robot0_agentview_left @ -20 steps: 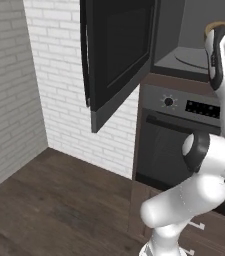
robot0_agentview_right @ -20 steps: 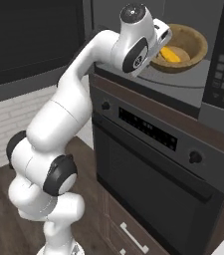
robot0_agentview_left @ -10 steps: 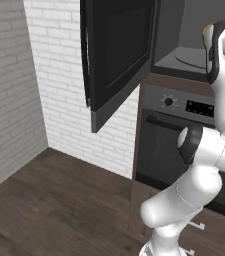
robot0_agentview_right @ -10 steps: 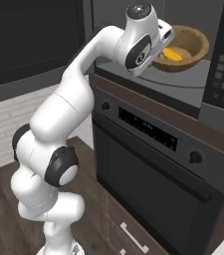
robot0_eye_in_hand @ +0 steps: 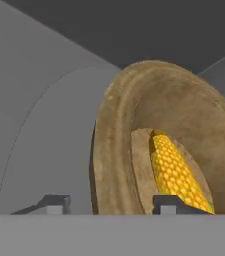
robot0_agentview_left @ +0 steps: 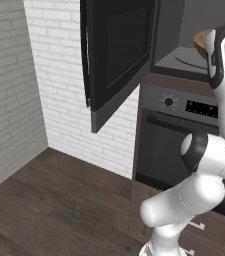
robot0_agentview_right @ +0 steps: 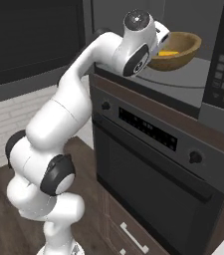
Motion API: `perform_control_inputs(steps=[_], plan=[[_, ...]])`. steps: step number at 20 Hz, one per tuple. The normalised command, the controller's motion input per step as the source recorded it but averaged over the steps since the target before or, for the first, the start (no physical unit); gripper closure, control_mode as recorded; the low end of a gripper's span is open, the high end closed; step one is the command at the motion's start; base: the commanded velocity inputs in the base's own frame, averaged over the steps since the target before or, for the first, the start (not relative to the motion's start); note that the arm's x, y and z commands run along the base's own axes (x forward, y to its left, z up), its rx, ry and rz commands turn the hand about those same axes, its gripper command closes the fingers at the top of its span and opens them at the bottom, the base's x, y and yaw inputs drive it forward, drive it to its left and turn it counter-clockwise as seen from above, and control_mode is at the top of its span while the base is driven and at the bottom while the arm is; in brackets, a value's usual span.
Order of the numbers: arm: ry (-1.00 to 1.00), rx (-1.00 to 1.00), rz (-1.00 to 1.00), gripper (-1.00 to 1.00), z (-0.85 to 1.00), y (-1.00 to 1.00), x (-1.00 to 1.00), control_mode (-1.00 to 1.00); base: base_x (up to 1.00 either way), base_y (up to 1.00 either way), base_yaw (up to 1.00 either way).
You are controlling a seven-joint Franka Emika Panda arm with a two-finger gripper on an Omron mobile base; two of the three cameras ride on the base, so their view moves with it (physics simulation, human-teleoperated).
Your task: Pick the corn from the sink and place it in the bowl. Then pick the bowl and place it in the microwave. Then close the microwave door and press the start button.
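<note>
bowl (robot0_agentview_right: 175, 50) with corn (robot0_eye_in_hand: 176, 172) set inside microwave (robot0_agentview_right: 193, 82); gripper (robot0_eye_in_hand: 106, 202) fingers parted astride the rim; next: withdraw, shut microwave door (robot0_agentview_left: 116, 55).

No legible txt anywhere.

A round golden-brown wooden bowl (robot0_agentview_right: 175, 50) is set tilted on the grey floor of the open grey built-in microwave (robot0_agentview_right: 183, 82). A small yellow-orange corn cob (robot0_eye_in_hand: 176, 172) is laid inside it. The glossy black microwave door (robot0_agentview_left: 116, 55) is swung wide open.
</note>
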Motion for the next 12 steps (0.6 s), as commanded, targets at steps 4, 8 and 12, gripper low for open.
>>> perform_control_inputs(steps=[4,8,12], plan=[[-0.45,0.01,0.00,-1.00,-0.01,0.05,0.04,-1.00,0.00,0.00,0.00],[-0.64,0.04,0.00,-1.00,-0.06,0.14,-0.08,-1.00,0.00,0.00,0.00],[-0.27,0.00,0.00,-1.00,0.02,0.41,-0.69,-1.00,0.00,0.00,0.00]])
